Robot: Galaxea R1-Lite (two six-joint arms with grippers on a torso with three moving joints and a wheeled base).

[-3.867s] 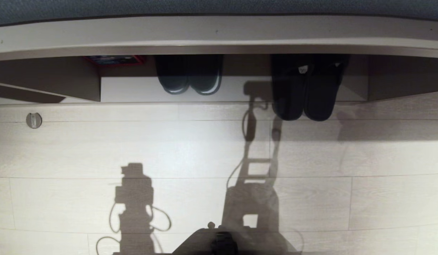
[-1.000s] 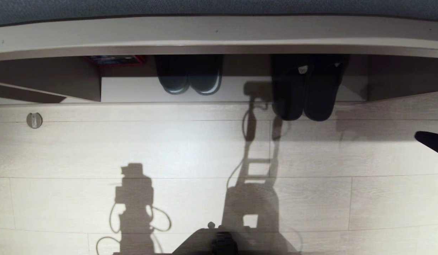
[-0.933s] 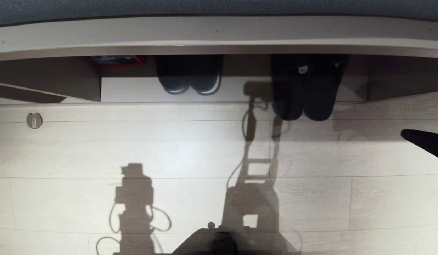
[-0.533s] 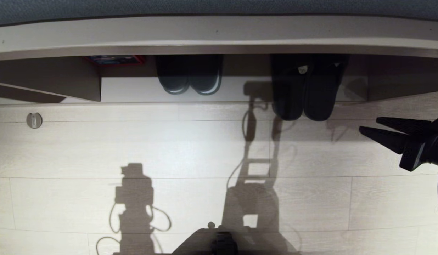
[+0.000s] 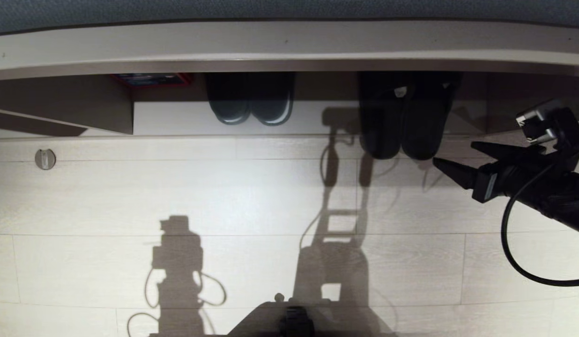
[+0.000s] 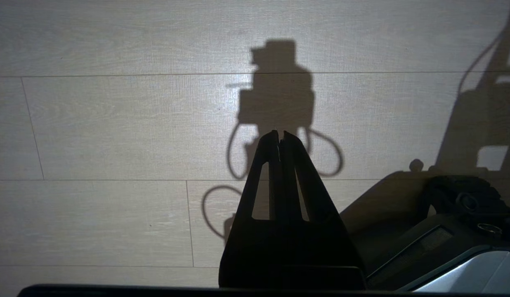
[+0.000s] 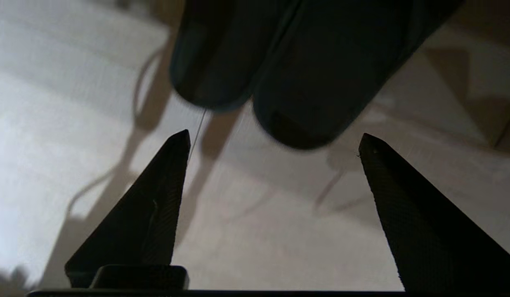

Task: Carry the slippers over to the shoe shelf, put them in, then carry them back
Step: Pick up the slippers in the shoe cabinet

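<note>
Right arm: reaches in from the right side of the head view.
Right gripper (image 5: 453, 159): fingers spread wide, nothing between them, tips pointing left.
Left gripper (image 6: 279, 135): parked, fingers pressed together, empty.

My right gripper (image 5: 458, 159): two matte black wedge fingers (image 7: 152, 206) tapering to points, fine textured inner faces. They seat in a black block with a pale edge strip; behind it a black wrist housing with a small silver-grey camera module (image 5: 533, 124) on top. One black cable (image 5: 509, 243) loops off the forearm. My left gripper (image 6: 279, 136): same black fingers, each with a triangular cutout. Base (image 6: 461, 231) is dark with a light grey panel and a round knob.
</note>
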